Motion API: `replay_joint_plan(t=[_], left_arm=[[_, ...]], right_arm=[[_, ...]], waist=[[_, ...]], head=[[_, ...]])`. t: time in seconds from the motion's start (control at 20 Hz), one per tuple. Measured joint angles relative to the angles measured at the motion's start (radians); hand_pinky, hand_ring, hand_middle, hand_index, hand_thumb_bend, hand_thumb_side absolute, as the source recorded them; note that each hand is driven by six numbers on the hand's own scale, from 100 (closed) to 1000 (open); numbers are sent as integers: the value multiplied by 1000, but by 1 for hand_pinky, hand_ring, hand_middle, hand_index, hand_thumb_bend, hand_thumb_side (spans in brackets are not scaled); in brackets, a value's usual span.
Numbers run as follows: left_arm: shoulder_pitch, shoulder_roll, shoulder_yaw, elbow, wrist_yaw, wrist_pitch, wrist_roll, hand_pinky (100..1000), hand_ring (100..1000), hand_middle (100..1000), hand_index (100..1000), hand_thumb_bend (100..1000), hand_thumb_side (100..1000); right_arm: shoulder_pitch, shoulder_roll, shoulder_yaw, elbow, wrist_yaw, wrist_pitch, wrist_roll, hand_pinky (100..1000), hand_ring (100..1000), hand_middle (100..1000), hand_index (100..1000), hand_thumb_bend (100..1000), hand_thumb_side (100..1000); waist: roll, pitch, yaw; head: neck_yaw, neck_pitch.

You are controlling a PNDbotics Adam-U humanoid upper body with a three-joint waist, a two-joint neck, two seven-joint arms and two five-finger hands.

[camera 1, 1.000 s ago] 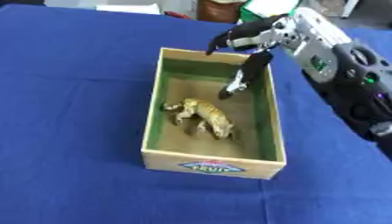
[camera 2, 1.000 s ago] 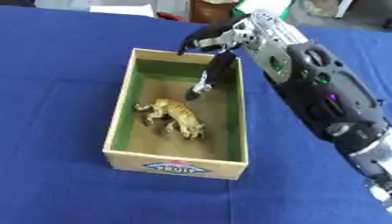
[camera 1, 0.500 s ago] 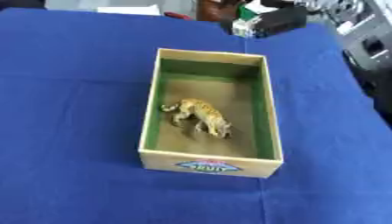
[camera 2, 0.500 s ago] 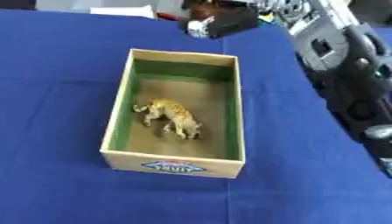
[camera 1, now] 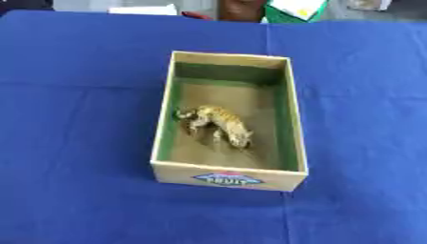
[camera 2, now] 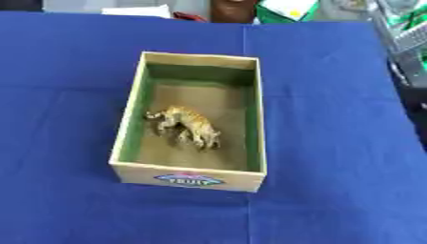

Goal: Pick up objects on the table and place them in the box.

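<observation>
Left eye view: we've got the box [camera 1: 227, 178] sitting mid-table [camera 1: 75, 143] with a tawny, spotted toy cat [camera 1: 218, 124] lying on its floor toward the near end, likely dropped there as one of the objects to pack. No hand shows, so we can't tell whether either is released or grasping. Right eye view: same setup, and only a bit of arm [camera 2: 404, 43] peeks in at the right edge.

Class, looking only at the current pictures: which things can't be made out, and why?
- Robot's hands: outside both views.
- Green-and-white item beyond the table: cut by the top edge.
- Grey equipment: cut by the right eye view's right edge.
</observation>
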Motion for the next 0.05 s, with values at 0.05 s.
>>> replay_joint_plan(t=[0.05], left_arm=[[0,0,0,0,-1,0,1,521,566,576,726,100,460]], right_arm=[[28,-1,-11,-23,-36,-3,-66,819,823,861,942,100,1000]], waist=[[3,0,-1]], head=[[3,5]])
